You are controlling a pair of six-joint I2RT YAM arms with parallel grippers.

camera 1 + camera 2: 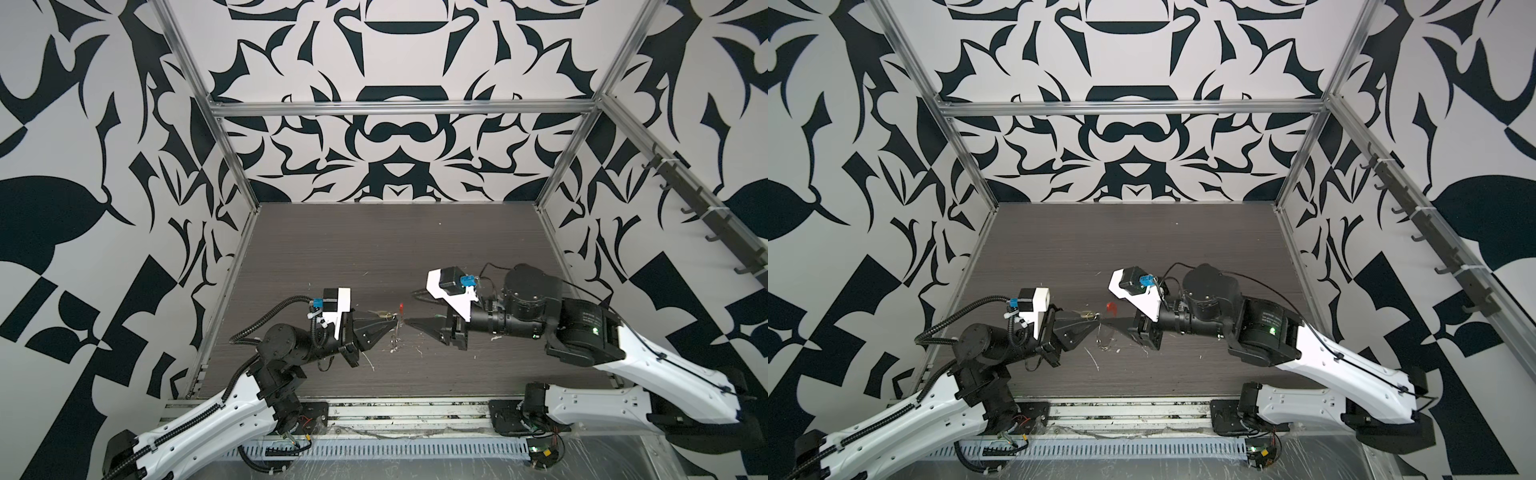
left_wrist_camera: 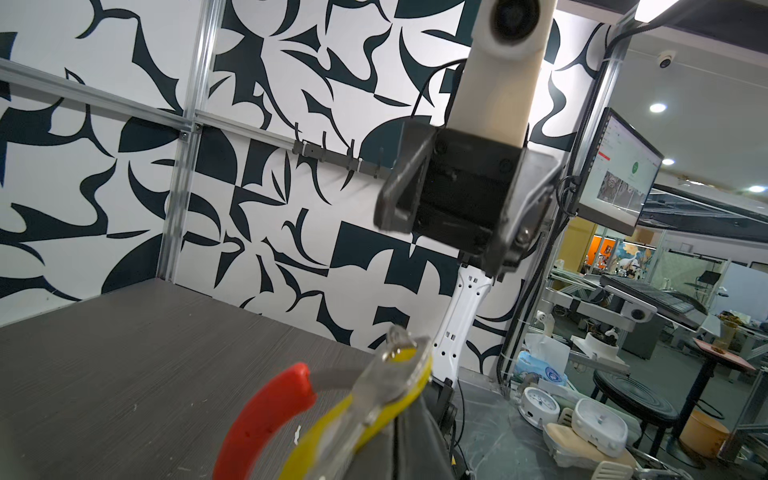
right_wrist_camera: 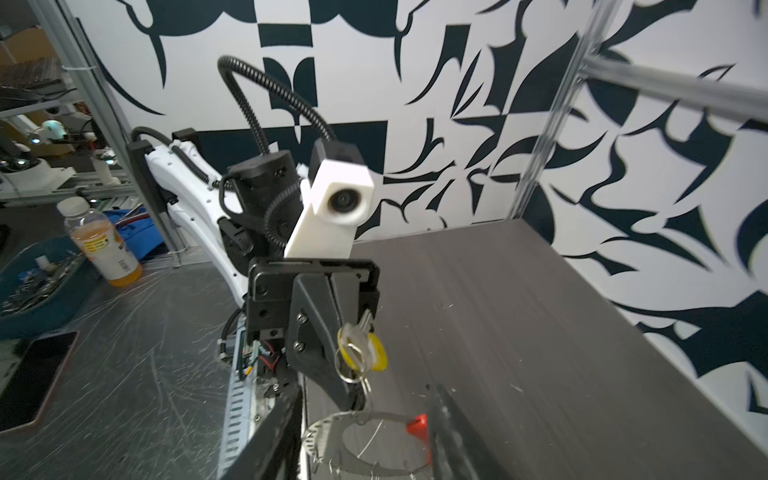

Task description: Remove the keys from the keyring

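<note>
**Keyring pinched on one side, hoop waiting for the other gripper.**

The left gripper [image 3: 351, 395] is clamped tight, seemingly on the keyring, beside the small metal key with the yellow plastic tag [image 3: 374, 353]. Just under the left gripper, linked by small split rings [image 3: 351, 370], hangs the large thin grey metal keyring hoop [image 3: 328, 424] with its curved red plastic section [image 3: 417, 426]. Just right of the left gripper, the right gripper [image 2: 449, 232] has its jaws apart and empty. I'd have it close squarely on the red section, then pull steadily so the hoop doesn't twist. The green-tagged key I can't make out.
</note>
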